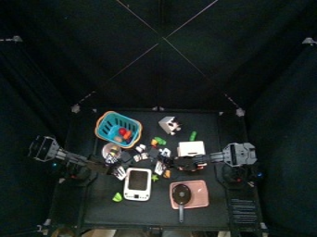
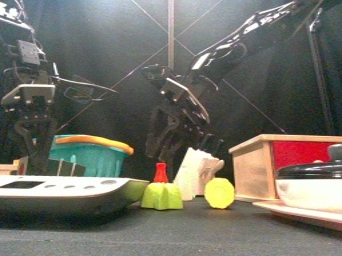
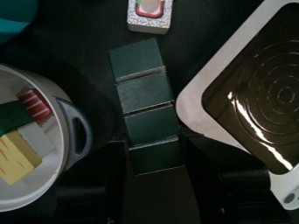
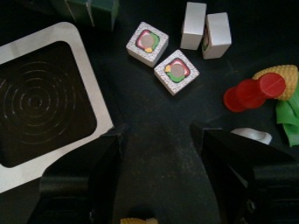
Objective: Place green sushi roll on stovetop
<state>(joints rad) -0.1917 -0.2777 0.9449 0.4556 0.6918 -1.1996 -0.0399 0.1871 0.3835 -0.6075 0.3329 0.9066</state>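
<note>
A long dark green sushi roll [image 3: 146,109] made of several segments lies flat on the table beside the white-framed black stovetop [image 3: 251,96]. My left gripper [image 3: 155,188] hangs over the roll's near end, open and empty. In the right wrist view the stovetop [image 4: 47,96] lies to one side, and the roll's end [image 4: 87,7] shows just beyond it. My right gripper [image 4: 163,171] is open and empty above bare table. The stovetop also shows in the top view [image 1: 137,183] and the front view [image 2: 67,188].
Two white-rimmed sushi pieces [image 4: 177,72] and white blocks [image 4: 219,31] lie ahead of the right gripper, with a red piece [image 4: 249,94] and corn [image 4: 286,79]. A white bowl [image 3: 70,131] holds toy food. A teal basket [image 1: 118,127], a pink plate [image 1: 188,194] and a wooden box [image 2: 287,165] stand around.
</note>
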